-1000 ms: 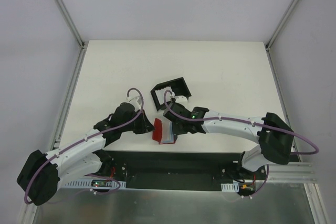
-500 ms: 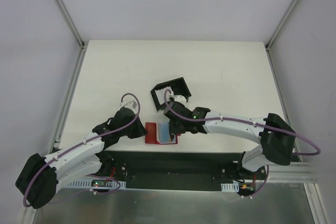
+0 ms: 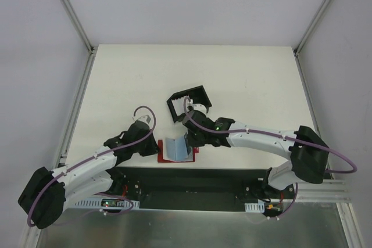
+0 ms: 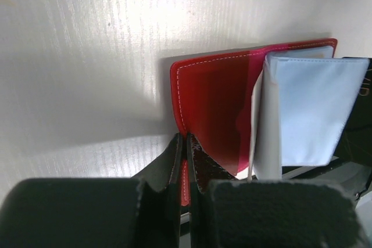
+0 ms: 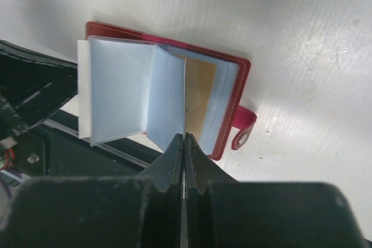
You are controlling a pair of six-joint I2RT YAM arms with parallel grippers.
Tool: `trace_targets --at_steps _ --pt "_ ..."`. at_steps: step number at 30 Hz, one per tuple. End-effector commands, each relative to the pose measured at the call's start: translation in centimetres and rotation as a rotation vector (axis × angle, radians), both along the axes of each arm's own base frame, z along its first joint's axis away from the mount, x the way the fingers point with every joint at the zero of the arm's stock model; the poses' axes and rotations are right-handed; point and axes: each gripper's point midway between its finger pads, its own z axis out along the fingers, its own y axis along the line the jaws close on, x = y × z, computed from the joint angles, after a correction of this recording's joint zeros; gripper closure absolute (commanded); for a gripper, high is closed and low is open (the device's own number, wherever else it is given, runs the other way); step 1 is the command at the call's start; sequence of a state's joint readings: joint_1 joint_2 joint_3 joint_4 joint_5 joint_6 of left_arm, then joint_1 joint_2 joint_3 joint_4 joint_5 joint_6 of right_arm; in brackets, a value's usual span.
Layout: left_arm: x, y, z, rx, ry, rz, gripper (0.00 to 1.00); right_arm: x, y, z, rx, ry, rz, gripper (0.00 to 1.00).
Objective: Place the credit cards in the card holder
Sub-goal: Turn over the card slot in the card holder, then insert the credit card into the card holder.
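Observation:
The card holder (image 3: 174, 150), a red wallet, lies spread open near the table's front edge, its pale blue sleeves (image 5: 116, 94) fanned out. My left gripper (image 3: 156, 147) is shut on the edge of its red left cover (image 4: 212, 108), with the fingertips (image 4: 177, 146) pinched on the stitched rim. My right gripper (image 5: 185, 137) is shut on a thin pale sheet seen edge-on, which looks like a credit card (image 5: 185, 97). It stands among the sleeves next to a tan inner face (image 5: 200, 94). The snap tab (image 5: 244, 129) sticks out on the right.
A black open-sided box (image 3: 189, 101) stands just behind the right gripper (image 3: 187, 141). The black base plate (image 3: 192, 181) runs along the table's near edge right below the wallet. Metal frame rails (image 3: 75, 114) border the white table.
The wallet has gone from standing half closed with its red outside showing to lying open with the pale blue inside up. The left gripper drew the cover leftward and nearer.

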State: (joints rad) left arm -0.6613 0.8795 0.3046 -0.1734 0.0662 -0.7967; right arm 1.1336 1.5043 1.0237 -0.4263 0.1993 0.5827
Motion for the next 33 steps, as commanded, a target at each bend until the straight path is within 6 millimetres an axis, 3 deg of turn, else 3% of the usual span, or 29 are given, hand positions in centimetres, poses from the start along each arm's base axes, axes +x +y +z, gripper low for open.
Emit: trace_targets --at_steps 1,8,13,22,33 --pt "-0.6 0.9 -1.3 0.052 0.032 0.011 1.0 -0.4 3.1 2.1 0.167 0.016 0.064 1.0" --pt "-0.4 0.7 -1.2 0.032 0.023 0.024 1.0 -1.2 6.6 2.0 0.237 0.085 0.139 1.0" --pt "-0.7 0.3 -1.7 0.0 0.045 0.031 1.0 -1.1 7.2 1.3 0.229 0.098 0.149 1.0" --pt "-0.8 -0.1 -2.2 -0.051 0.086 0.108 1.0 1.0 2.8 -0.4 0.234 -0.016 -0.046 1.0" --pt "-1.1 -0.5 -2.8 -0.085 0.114 0.125 1.0 1.6 2.4 -1.2 0.386 -0.078 -0.123 1.0"
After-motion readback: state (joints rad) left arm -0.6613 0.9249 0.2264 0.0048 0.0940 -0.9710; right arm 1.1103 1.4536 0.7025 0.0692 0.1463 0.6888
